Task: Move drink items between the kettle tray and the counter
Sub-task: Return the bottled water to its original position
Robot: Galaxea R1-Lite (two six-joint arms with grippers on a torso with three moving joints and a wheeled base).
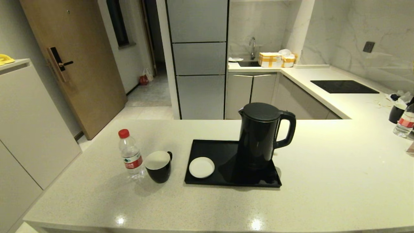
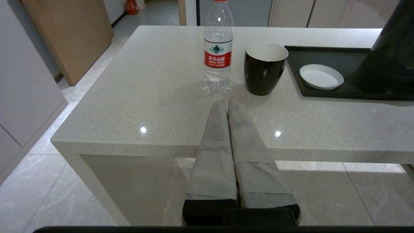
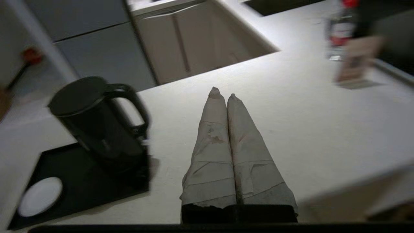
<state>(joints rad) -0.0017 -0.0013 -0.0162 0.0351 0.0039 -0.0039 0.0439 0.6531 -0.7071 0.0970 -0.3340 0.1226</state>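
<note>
The black kettle (image 1: 260,136) stands on the right half of the black tray (image 1: 226,176), with a white saucer (image 1: 201,167) on the tray's left. To the tray's left, on the speckled counter (image 1: 323,181), stand the black mug (image 1: 158,166) and the red-capped water bottle (image 1: 130,154). Neither gripper shows in the head view. My left gripper (image 2: 225,103) is shut and empty, hanging off the counter's front edge, short of the bottle (image 2: 218,48) and mug (image 2: 264,68). My right gripper (image 3: 222,93) is shut and empty over bare counter, to the right of the kettle (image 3: 97,123).
A second mug (image 1: 396,113) and a second bottle (image 1: 403,123) sit at the far right of the counter. A cooktop (image 1: 343,86), a sink and yellow boxes (image 1: 276,60) lie at the back. The counter's left edge drops to the floor by a white cabinet (image 1: 26,123).
</note>
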